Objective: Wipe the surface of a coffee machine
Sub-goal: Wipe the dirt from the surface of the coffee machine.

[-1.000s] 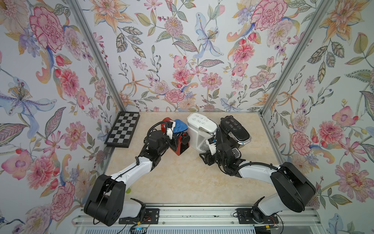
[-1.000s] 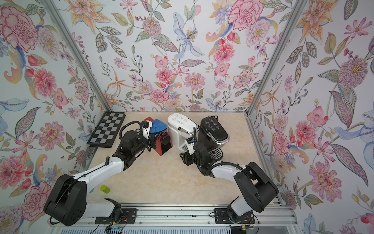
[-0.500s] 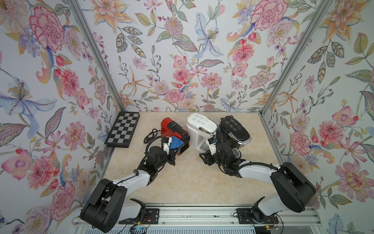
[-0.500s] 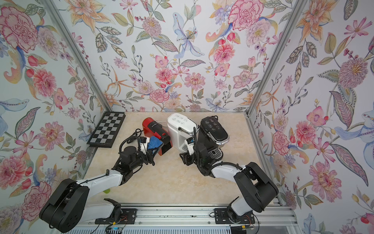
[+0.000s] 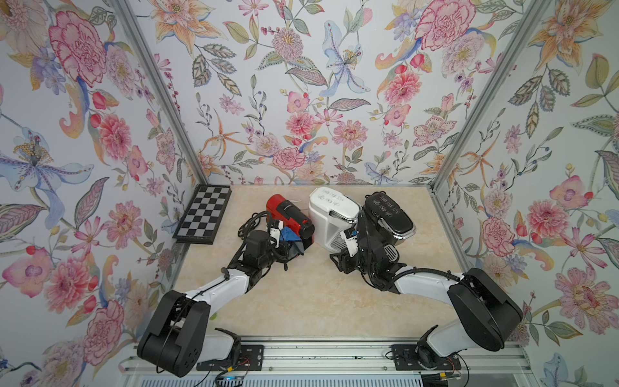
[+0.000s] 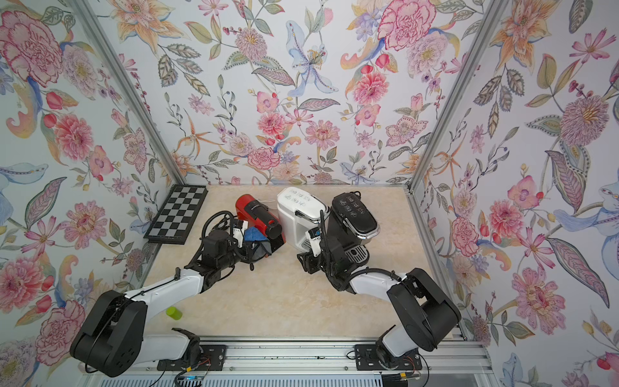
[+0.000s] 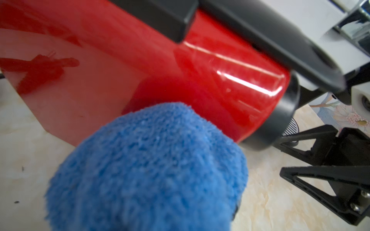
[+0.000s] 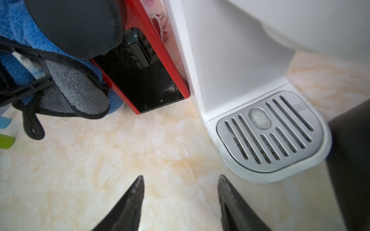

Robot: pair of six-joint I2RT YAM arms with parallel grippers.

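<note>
Left gripper, jaws pinching a fluffy blue microfibre cloth, holds it just beside the glossy red coffee machine; contact cannot be confirmed. Right gripper, fingers spread and empty, hangs over the beige marbled tabletop before the white coffee machine and its slotted grey drip tray.

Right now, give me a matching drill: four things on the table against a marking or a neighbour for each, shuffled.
1. red coffee machine
2. white coffee machine
3. black coffee machine
4. chessboard

a. handwriting on top
b. lies apart from the machines
c. blue cloth right beside it
d. button icons on top

Pairs: 1-c, 2-a, 3-d, 4-b.
</note>
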